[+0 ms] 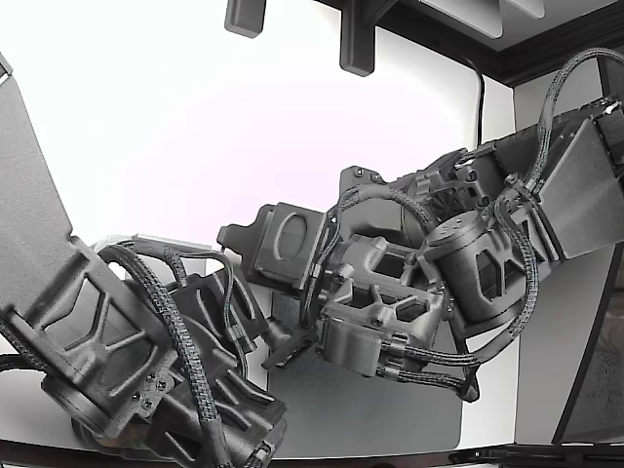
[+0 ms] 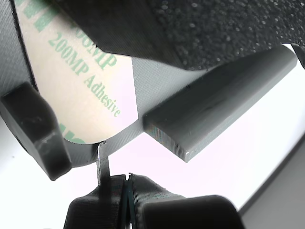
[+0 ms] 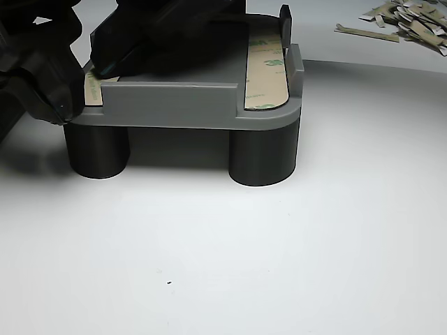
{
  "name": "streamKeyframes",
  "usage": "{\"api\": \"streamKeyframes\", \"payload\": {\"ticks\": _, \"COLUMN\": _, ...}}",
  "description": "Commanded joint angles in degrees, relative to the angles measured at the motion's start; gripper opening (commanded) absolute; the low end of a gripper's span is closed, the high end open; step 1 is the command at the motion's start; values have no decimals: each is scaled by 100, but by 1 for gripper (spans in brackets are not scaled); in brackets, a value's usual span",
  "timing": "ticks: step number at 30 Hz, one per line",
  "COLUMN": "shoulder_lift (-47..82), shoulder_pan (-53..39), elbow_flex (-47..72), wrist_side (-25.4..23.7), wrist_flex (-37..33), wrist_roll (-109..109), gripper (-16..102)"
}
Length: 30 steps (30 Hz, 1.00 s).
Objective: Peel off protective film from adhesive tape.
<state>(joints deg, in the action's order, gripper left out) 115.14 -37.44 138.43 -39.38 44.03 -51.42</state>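
Note:
A grey part (image 3: pixel 181 105) stands on black round legs (image 3: pixel 264 157). A tan film with green print (image 3: pixel 269 70) covers the tape strip on its right side in the other view. A second strip (image 3: pixel 91 87) lies on its left side, mostly hidden under my black gripper (image 3: pixel 70 105). In the wrist view the film (image 2: pixel 81 81) reads "200MP Adhesive". My gripper (image 2: pixel 102 167) has its jaws together, and its thin tip touches the part's curved edge just below the film's end. I cannot tell whether any film is pinched.
A pile of peeled film pieces (image 3: pixel 408 21) lies at the far right of the white table (image 3: pixel 279 265). In the exterior view two dark arms (image 1: pixel 409 283) crowd the middle, one (image 1: pixel 117 341) filling the lower left.

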Motion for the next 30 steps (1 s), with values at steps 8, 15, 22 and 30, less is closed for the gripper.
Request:
{"api": "streamKeyframes", "payload": {"ticks": 8, "shoulder_lift": 44, "shoulder_pan": 26, "elbow_flex": -220, "wrist_side": -18, "wrist_flex": 9, "wrist_roll": 0, "gripper": -11}}
{"api": "streamKeyframes", "payload": {"ticks": 15, "shoulder_lift": 35, "shoulder_pan": 18, "elbow_flex": -229, "wrist_side": -18, "wrist_flex": 9, "wrist_roll": 26, "gripper": -11}}
{"api": "streamKeyframes", "payload": {"ticks": 22, "shoulder_lift": 35, "shoulder_pan": 9, "elbow_flex": -264, "wrist_side": -9, "wrist_flex": 26, "wrist_roll": 53, "gripper": -11}}
{"api": "streamKeyframes", "payload": {"ticks": 30, "shoulder_lift": 53, "shoulder_pan": -18, "elbow_flex": -290, "wrist_side": 0, "wrist_flex": 35, "wrist_roll": 114, "gripper": -11}}
